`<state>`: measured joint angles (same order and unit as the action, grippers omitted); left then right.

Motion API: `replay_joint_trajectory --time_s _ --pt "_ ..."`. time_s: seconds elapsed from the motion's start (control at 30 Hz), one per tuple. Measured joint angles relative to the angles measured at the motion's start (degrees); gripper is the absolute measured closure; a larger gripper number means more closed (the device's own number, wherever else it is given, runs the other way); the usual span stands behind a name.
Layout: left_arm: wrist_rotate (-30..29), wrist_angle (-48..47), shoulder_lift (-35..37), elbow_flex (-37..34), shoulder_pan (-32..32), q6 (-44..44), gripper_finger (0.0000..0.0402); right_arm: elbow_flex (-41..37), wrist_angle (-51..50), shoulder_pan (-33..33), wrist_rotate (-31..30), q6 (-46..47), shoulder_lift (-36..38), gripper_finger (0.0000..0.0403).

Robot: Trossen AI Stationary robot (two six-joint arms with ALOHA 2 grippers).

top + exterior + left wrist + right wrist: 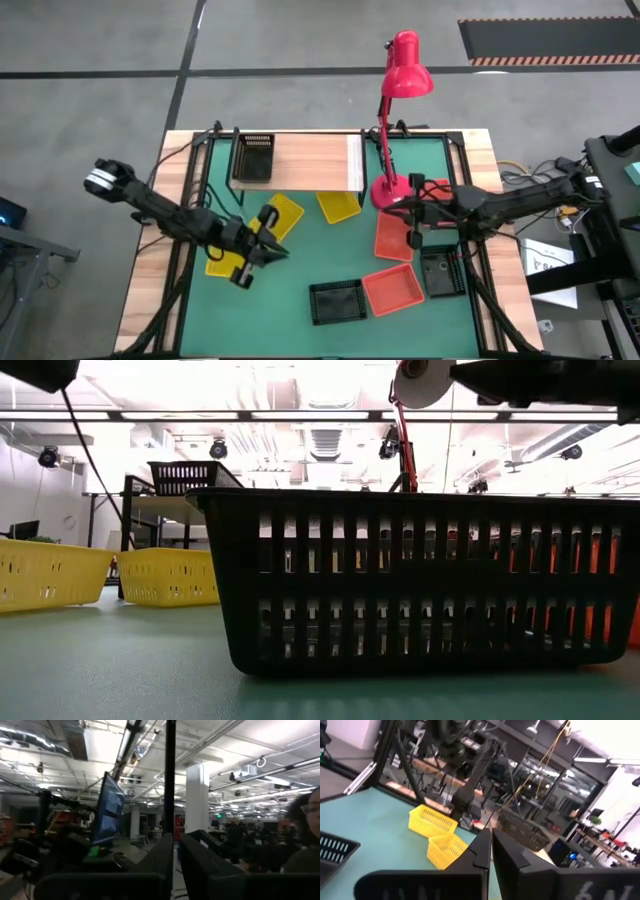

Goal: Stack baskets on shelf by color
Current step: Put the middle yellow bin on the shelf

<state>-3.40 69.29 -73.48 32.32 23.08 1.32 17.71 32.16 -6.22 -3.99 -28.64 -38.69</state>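
The shelf (300,160) stands at the table's far side with one black basket (252,158) on its left end. Three yellow baskets (283,215), (338,205), (222,264), three orange-red baskets (393,237), (393,288) and two black baskets (337,300), (441,272) rest on the green table top. My left gripper (268,246) is shut and empty, raised over the table's left middle next to the yellow baskets. My right gripper (408,213) is shut and empty, raised above the orange-red baskets near the lamp base.
A red desk lamp (388,190) stands on its round base just right of the shelf, its head (405,70) over the far edge. In the low view a black basket (420,580) fills the foreground. A person (305,835) shows beyond the table.
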Motion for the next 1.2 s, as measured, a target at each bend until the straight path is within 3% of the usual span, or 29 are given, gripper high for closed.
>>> replay_joint_trajectory --time_s 0.07,0.17,0.33,0.5,0.57,0.73,0.9,1.1,1.2 --pt "-0.3 -3.5 -1.4 2.1 0.8 0.1 0.0385 -0.6 -0.1 0.0 0.4 -0.1 1.8 0.0394" --pt "-5.9 -15.2 -2.2 6.1 1.4 4.2 0.0385 -1.5 -0.3 0.0 1.5 -0.8 3.7 0.0394" --pt "-17.1 -54.4 -2.2 17.0 1.2 15.7 0.0385 -1.8 -0.3 0.0 1.5 -1.6 5.4 0.0394" --pt "-16.7 -90.8 -5.9 30.4 1.4 20.8 0.0385 -1.6 -0.6 0.0 1.5 -2.6 4.9 0.0394" --pt "-15.0 -99.8 -7.9 34.2 1.4 20.9 0.0385 -1.6 -0.7 0.0 1.5 -3.2 4.8 0.0394" --pt "-10.2 -115.5 -12.0 38.0 1.1 20.5 0.0377 -1.6 -0.8 0.0 1.5 -3.7 4.6 0.0394" --pt "-7.8 -127.2 -14.9 37.7 0.9 17.2 0.0339 -1.6 -2.5 0.0 1.5 -4.2 4.5 0.0394" --pt "-15.8 -129.9 -18.2 37.4 0.7 8.8 0.0274 -1.6 -3.0 0.0 1.5 -4.3 4.5 0.0394" --pt "-16.8 -129.9 -19.6 36.3 0.2 4.3 0.0252 -1.6 -3.6 0.0 1.5 -4.4 4.5 0.0394"
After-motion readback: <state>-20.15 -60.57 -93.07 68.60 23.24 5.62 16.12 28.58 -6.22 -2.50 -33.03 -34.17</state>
